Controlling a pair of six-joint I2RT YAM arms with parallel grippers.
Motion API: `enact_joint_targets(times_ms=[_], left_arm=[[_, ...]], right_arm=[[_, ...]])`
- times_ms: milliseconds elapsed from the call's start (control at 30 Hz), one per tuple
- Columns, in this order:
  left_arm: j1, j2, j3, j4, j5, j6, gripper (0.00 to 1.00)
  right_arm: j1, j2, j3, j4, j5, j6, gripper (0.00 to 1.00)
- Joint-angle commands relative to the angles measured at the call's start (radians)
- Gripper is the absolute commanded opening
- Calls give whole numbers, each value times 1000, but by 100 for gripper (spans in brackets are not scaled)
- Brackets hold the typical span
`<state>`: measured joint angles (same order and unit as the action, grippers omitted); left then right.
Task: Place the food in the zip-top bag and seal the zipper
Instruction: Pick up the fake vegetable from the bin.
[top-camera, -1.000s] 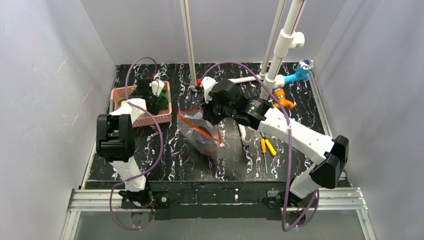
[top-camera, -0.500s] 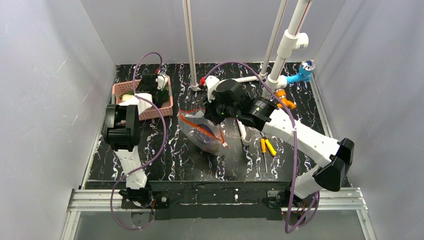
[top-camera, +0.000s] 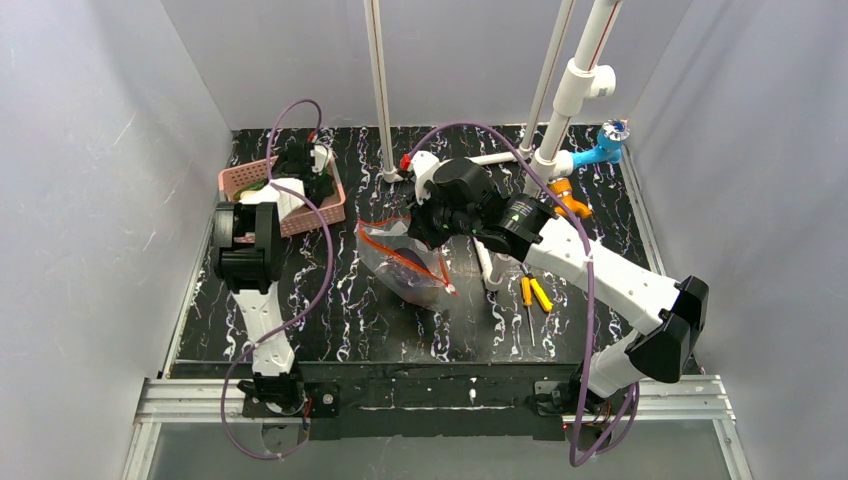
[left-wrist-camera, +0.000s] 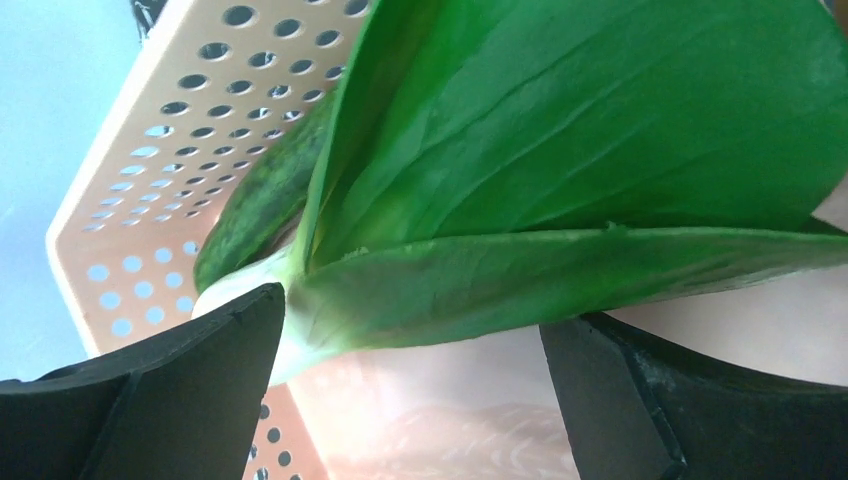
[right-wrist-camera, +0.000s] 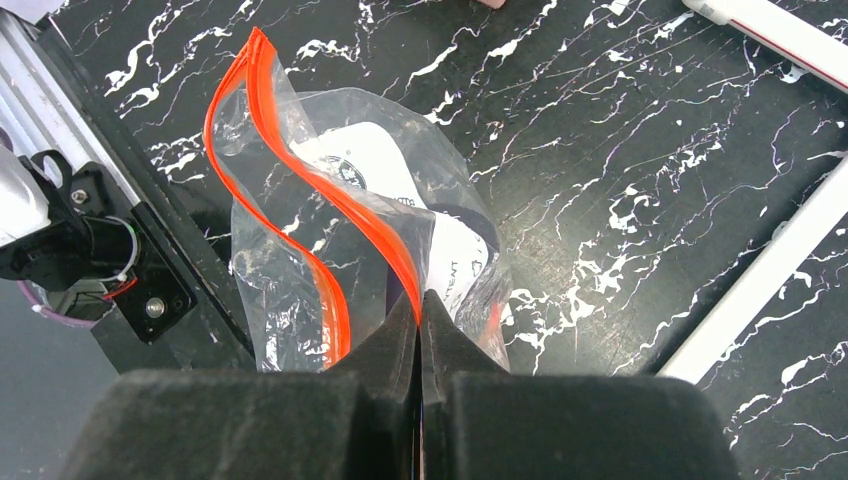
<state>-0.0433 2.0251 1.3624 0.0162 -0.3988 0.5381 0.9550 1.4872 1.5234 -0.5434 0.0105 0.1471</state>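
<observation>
My right gripper (right-wrist-camera: 419, 300) pinches the thin red-orange zipper strip (right-wrist-camera: 345, 208) of the clear crinkly zip-top bag (right-wrist-camera: 285, 250); I should hold that mouth gaping, with what is probably the dark purple eggplant (top-camera: 412, 270) inside. Beyond, my left gripper (left-wrist-camera: 410, 320) stands wide around the green-leaved bok choy (left-wrist-camera: 580, 150) in the pink perforated plastic basket (left-wrist-camera: 150, 170): close on its white stem.

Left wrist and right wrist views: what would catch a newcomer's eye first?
The leafy green bok choy fills the left wrist view, over the pink basket and just ahead of the open left claw. In the right wrist view, the right claw pinches the clear zip-top bag by its vivid red-orange zipper, mouth gaping.
</observation>
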Motion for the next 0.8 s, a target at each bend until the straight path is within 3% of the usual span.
enact_joint_targets(times_ms=[0,67,167,367,433,567,767], left_arm=[[41,62,153,-220,78,-81,96],[80,58,179,-282,156,-125,90],[100,68,228,-380,218,-151,72],[103,-40,179,-404,284,-200,23],[102,-91,147,-387,267,-211,13],[101,-196,99,-352,213,-204,1],[100,-334,88,-358,122,-235,0]], right_arm=[[-16,-15,24,50,-3,21,1],[-16,-11,26,51,-3,22,1],[-16,-7,31,54,-32,22,1],[-16,-6,33,57,-38,24,1],[-15,-6,32,59,-42,25,1],[-16,1,31,59,-53,27,1],[-16,9,34,61,-71,37,1]])
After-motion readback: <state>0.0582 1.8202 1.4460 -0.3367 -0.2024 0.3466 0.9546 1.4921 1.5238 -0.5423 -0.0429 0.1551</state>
